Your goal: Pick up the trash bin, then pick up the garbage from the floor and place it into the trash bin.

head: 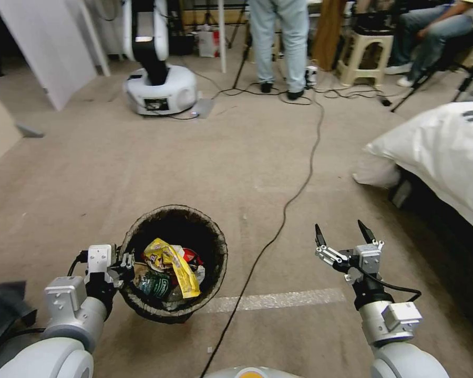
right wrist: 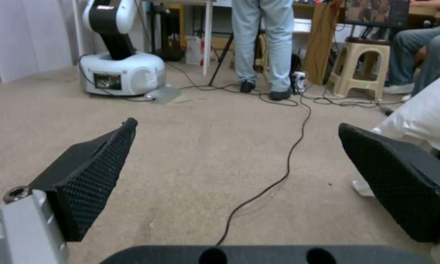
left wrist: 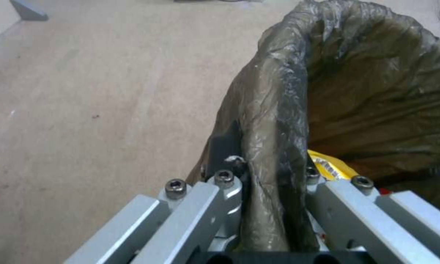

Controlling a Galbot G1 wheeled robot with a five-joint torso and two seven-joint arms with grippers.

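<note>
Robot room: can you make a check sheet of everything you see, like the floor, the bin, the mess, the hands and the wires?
Surface: beige carpet floor, pale tape line near the robot.
Job's things: trash bin, dark bag over rim, held up by its rim; garbage inside, yellow and red wrappers.
Clutter: no loose litter seen on the carpet.
Grippers: left gripper shut on the bin rim; right gripper open, empty, above the floor.
Cables: black cable crossing the carpet.
Surroundings: another robot base, white bedding, stool.
</note>
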